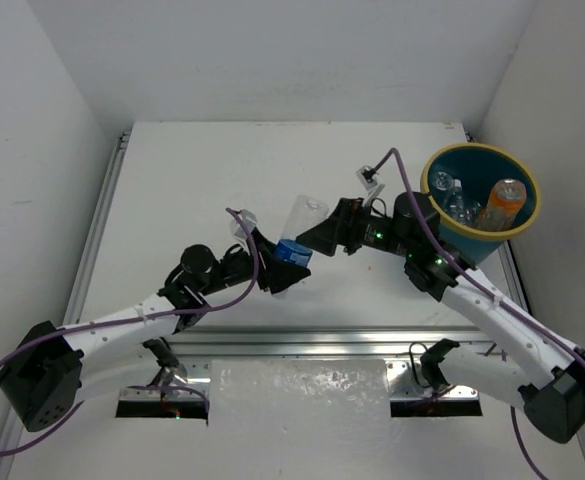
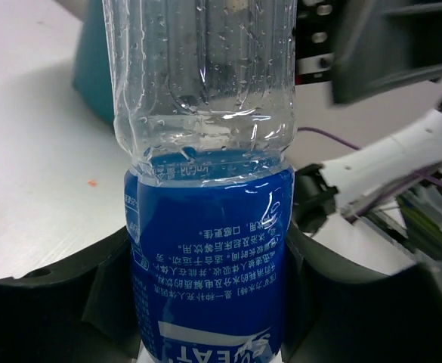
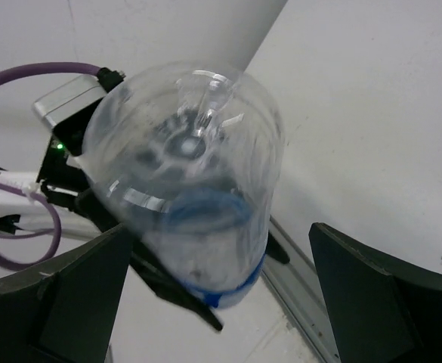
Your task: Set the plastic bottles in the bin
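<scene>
A clear plastic bottle with a blue label point(image 1: 298, 230) is held tilted above the middle of the table. My left gripper point(image 1: 280, 266) is shut on its label end, and in the left wrist view the dark fingers point(image 2: 107, 295) press both sides of the blue label point(image 2: 205, 249). My right gripper point(image 1: 322, 236) faces the bottle's clear base point(image 3: 190, 166); its fingers point(image 3: 77, 295) stand wide open on either side, apart from it. The teal bin point(image 1: 472, 150) with a yellow rim stands at the far right, behind the right arm. It holds an orange bottle point(image 1: 502, 203) and clear bottles point(image 1: 457, 200).
A metal rail point(image 1: 97, 230) runs along the table's left edge and another point(image 1: 322, 345) along the front, above the arm bases. White walls close in on three sides. Purple cables point(image 1: 242, 285) loop off both wrists. The bin's wall point(image 2: 92, 68) shows behind the bottle.
</scene>
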Available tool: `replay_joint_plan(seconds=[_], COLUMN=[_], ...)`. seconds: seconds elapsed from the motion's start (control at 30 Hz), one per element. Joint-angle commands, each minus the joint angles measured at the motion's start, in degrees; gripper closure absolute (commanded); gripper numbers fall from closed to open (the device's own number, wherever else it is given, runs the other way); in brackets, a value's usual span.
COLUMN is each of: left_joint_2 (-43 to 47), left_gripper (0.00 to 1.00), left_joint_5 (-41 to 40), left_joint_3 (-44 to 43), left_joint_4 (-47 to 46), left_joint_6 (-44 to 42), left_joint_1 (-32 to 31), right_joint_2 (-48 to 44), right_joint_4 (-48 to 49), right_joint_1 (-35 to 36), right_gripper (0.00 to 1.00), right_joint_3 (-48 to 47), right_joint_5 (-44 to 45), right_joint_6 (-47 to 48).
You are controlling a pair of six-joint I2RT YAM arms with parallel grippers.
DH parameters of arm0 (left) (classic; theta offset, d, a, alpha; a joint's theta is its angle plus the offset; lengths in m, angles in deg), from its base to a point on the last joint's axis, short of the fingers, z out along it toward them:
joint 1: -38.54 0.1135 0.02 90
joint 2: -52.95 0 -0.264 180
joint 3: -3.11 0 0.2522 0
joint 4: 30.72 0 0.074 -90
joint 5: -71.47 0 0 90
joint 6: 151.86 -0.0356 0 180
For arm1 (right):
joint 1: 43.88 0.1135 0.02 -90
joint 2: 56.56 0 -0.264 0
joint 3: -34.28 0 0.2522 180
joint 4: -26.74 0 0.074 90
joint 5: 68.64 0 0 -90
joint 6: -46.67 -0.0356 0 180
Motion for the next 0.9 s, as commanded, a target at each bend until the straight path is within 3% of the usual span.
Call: replay_joint_plan(seconds=[0.0, 0.1, 0.17, 0.2, 0.23, 0.27, 0.3, 0.33, 0.37, 0.4, 0.43, 0.47, 0.53, 0.57, 0.67, 0.87], left_joint_2=[-0.04, -0.30, -1.09, -1.53, -1.70, -1.53, -1.36, -0.57, -0.13, 1.09, 1.80, 2.85, 6.54, 7.95, 14.62, 20.43], left_gripper=[1.00, 1.00, 0.95, 0.90, 0.60, 0.39, 0.19, 0.05, 0.03, 0.02, 0.00, 0.00, 0.00, 0.00, 0.00, 0.00], left_joint_5=[6.34, 7.57, 7.84, 8.19, 7.32, 5.48, -1.58, -6.44, -11.71, -22.55, -27.79, -31.93, -41.00, -43.03, -46.91, -44.81], left_joint_3=[-0.25, -0.16, -0.77, -0.95, -1.73, -2.61, -3.75, -7.33, -9.37, -11.47, -14.89, -16.23, -19.12, -19.93, -22.56, -26.87], left_joint_4=[-8.09, -8.10, -6.87, -5.91, -4.59, -1.79, 6.93, 12.50, 19.17, 31.42, 36.76, 41.95, 53.48, 56.56, 66.67, 74.34], left_joint_6=[3.29, 3.65, 3.04, 2.86, 2.51, 1.64, 1.11, 0.67, 0.31, 0.57, 1.10, 1.97, 2.33, 2.42, 1.72, -4.95], left_joint_1=[-0.80, -0.97, -0.98, -0.98, -0.98, -0.98, -0.98, -0.98, -0.98, -0.98, -0.89, -0.97, -0.89, -0.89, -0.97, -0.98], right_joint_2=[3.40, 6.13, 6.92, 7.28, 7.11, 6.76, 6.14, 4.66, 3.86, 3.24, 2.37, 2.36, 2.36, 2.27, 2.09, 2.36], right_joint_4=[4.37, 5.59, 7.35, 7.71, 7.45, 4.93, 2.55, -0.61, -8.64, -12.38, -16.33, -23.07, -27.16, -28.66, -27.10, -13.13], right_joint_1=[3.08, 4.05, 4.40, 4.32, 4.32, 4.40, 4.32, 4.32, 4.32, 4.23, 4.14, 3.88, 2.22, 1.51, -3.22, -12.28], right_gripper=[0.01, 0.04, 0.39, 0.69, 1.00, 1.00, 1.00, 1.00, 1.00, 1.00, 1.00, 1.00, 1.00, 1.00, 1.00, 1.00], right_joint_3=[-4.10, -5.94, -7.17, -7.53, -8.40, -9.02, -9.72, -12.08, -13.93, -18.21, -20.43, -22.97, -28.85, -30.28, -33.97, -31.53], right_joint_5=[5.40, 5.14, 3.30, 2.60, 3.03, 4.25, 5.91, 12.46, 17.57, 23.19, 29.34, 41.84, 51.76, 60.25, 71.09, 81.34], right_joint_6=[3.01, 3.89, 4.85, 5.30, 5.82, 7.74, 8.98, 10.73, 15.01, 17.32, 19.34, 23.02, 26.90, 30.40, 38.05, 53.19])
